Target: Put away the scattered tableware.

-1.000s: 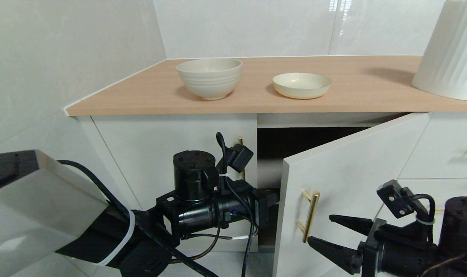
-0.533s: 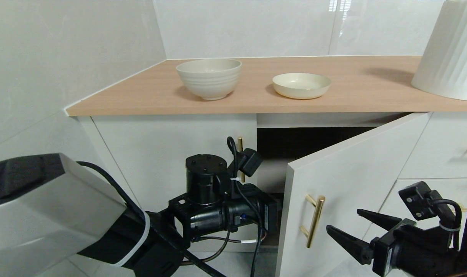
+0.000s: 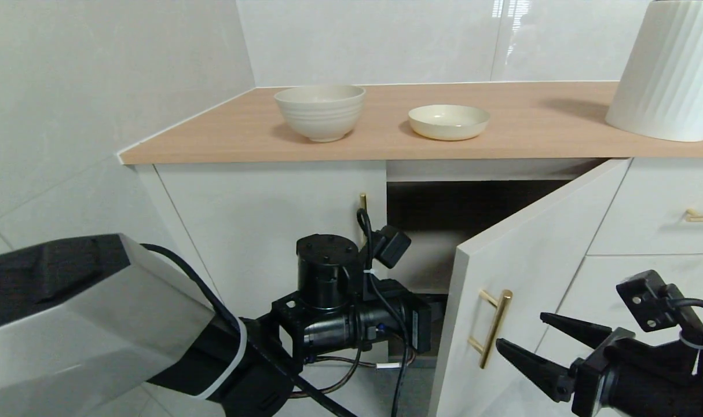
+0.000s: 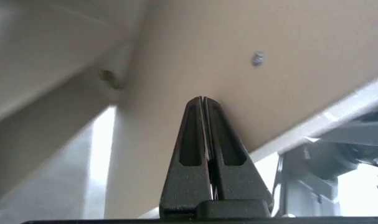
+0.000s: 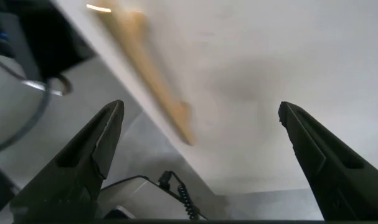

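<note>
The wooden countertop [image 3: 531, 145] runs along the tiled wall, over a white cabinet [image 3: 259, 220]. The cabinet's right-hand door [image 3: 537, 231] stands swung out toward the robot, showing a dark interior. A tall ribbed white container [image 3: 664, 75] stands at the counter's right end, well apart from the tableware.

The deep cream bowl [image 3: 320, 112] sits upright on the counter above the closed cabinet door. The shallow cream dish [image 3: 449, 121] lies near it on its right, above the open compartment (the two do not touch).

The right gripper [image 3: 520, 329] hangs low in front of the open door, its two fingers spread wide with nothing between them. The tips are just beside the door's brass handle [image 3: 491, 327], and the wrist view shows the handle crossing the gap between the fingers.

The left gripper [image 4: 203, 102] has its fingers pressed fully together on nothing. It points at a pale panel carrying a small screw [image 4: 257, 58]; whether the tips touch it cannot be told.
</note>
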`<state>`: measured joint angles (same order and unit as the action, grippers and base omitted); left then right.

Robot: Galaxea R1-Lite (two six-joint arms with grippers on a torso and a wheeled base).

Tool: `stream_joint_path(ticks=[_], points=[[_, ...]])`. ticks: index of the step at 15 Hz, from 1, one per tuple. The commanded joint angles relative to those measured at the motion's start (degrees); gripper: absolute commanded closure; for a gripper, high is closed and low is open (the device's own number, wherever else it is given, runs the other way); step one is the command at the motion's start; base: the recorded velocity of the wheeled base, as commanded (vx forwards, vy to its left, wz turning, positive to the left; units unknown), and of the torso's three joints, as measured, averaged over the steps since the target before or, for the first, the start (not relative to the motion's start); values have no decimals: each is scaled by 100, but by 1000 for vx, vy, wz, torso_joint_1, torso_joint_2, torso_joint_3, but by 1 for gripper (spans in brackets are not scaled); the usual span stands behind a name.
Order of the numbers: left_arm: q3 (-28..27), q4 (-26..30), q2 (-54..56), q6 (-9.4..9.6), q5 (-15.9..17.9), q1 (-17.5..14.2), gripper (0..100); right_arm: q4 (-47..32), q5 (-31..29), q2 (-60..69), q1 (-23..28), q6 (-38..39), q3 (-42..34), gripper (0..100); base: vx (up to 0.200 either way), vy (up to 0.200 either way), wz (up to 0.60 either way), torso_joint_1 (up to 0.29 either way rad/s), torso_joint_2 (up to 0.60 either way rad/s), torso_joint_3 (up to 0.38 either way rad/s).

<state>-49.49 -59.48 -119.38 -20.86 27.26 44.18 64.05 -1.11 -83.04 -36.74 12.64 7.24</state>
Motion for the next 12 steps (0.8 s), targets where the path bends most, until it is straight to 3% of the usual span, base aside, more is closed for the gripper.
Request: stream_joint_path(ticks=[1,4,9,12], points=[[-403,85,-287,-6,-10,47,100,-112,32,289,0,1,23,0,0,0,0,0,0,0],[-597,305,-366,-6,-19,117,100,-912,76,957,0,1,322,0,0,0,0,0,0,0],[-807,595,-296,-6,-72,179,100,-4067,445,2635,0,1,1517,0,0,0,0,0,0,0],[-895,771,-173,-6,-107,293,100,-4498,436,2943,9,1,1790,0,0,0,0,0,0,0]])
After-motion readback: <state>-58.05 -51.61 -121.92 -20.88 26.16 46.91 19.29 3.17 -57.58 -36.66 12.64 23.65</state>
